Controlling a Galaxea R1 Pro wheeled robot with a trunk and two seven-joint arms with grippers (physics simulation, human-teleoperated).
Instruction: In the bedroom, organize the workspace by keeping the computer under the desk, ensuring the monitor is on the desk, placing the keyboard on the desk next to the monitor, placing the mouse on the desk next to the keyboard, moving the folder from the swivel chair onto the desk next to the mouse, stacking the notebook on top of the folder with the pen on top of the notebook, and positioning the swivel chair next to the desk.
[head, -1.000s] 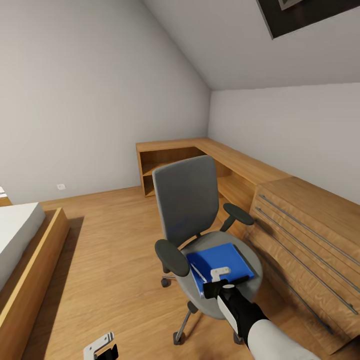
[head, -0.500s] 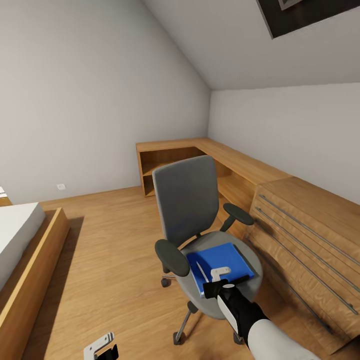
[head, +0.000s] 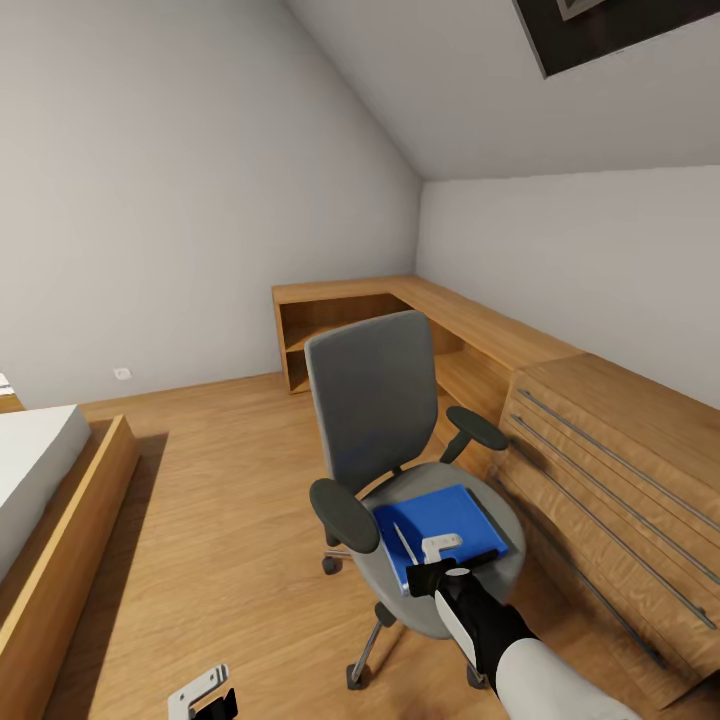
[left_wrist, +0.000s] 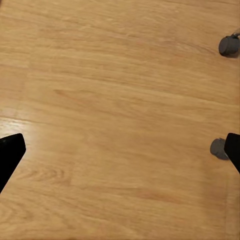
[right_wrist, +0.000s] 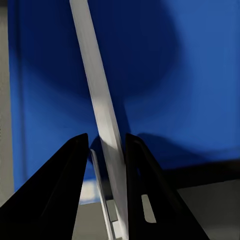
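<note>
- Right gripper (right_wrist: 106, 150) closes its two black fingers on the white pen (head: 403, 542), held above the blue folder (head: 445, 520).
- Left gripper (head: 205, 697) hangs low over the wood floor (left_wrist: 115, 110), fingers spread wide.
- The folder lies on the grey swivel chair (head: 375, 400) seat.
- A wooden drawer cabinet (head: 610, 480) stands just beside the chair, a low bed (head: 50, 520) well apart.
- No readable writing.

In the head view, the left gripper (head: 205, 697) is cut by the edge at 6 o'clock, so its jaw spread cannot be judged there. The right arm hides the near edge of the folder (head: 445, 522). At 9 o'clock the bed (head: 40, 520) runs out of frame. The swivel chair (head: 395, 470) covers most of its own star base. In the right wrist view the pen (right_wrist: 102, 120) looks blurred and its ends are cropped.
</note>
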